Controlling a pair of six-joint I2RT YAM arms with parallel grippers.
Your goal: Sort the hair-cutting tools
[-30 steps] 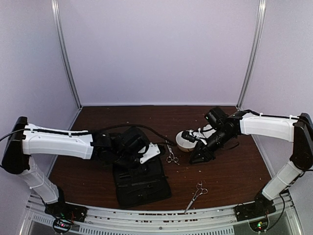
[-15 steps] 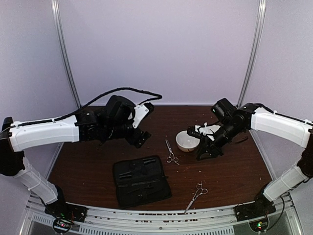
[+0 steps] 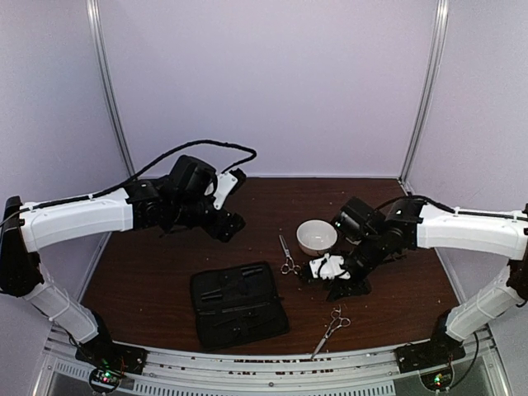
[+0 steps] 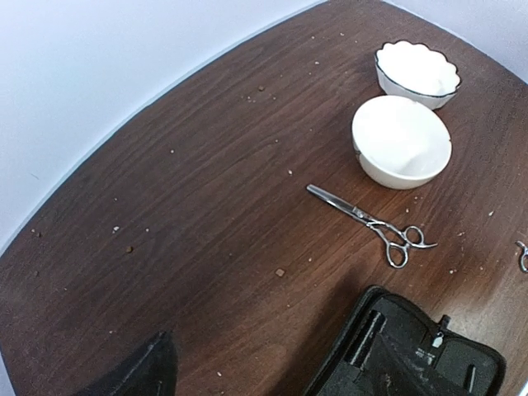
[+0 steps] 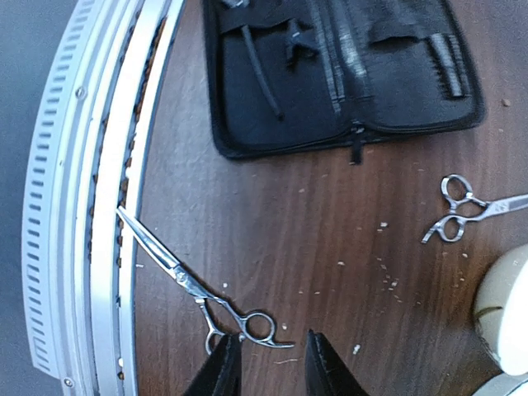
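Two silver scissors lie on the brown table. One (image 3: 287, 256) lies next to the white bowl (image 3: 316, 237); it also shows in the left wrist view (image 4: 367, 219). The other (image 3: 332, 324) lies near the front edge. My right gripper (image 3: 340, 287) hangs open and empty just above it, and its fingertips (image 5: 223, 367) flank the ring handles of these scissors (image 5: 198, 293). My left gripper (image 3: 228, 224) is open and empty, raised over the back left of the table; one dark finger (image 4: 144, 371) shows. Thin dark tools (image 5: 260, 70) sit inside the open black case (image 3: 239, 305).
A scalloped white bowl (image 4: 417, 70) stands behind the plain bowl (image 4: 402, 140); my right arm hides it in the top view. The metal front rail (image 5: 99, 206) runs under the near scissors' blade tips. Small crumbs are scattered on the wood.
My left gripper rose from the black case and swung to the back left. My right gripper moved from beside the bowls forward to the scissors near the front edge.
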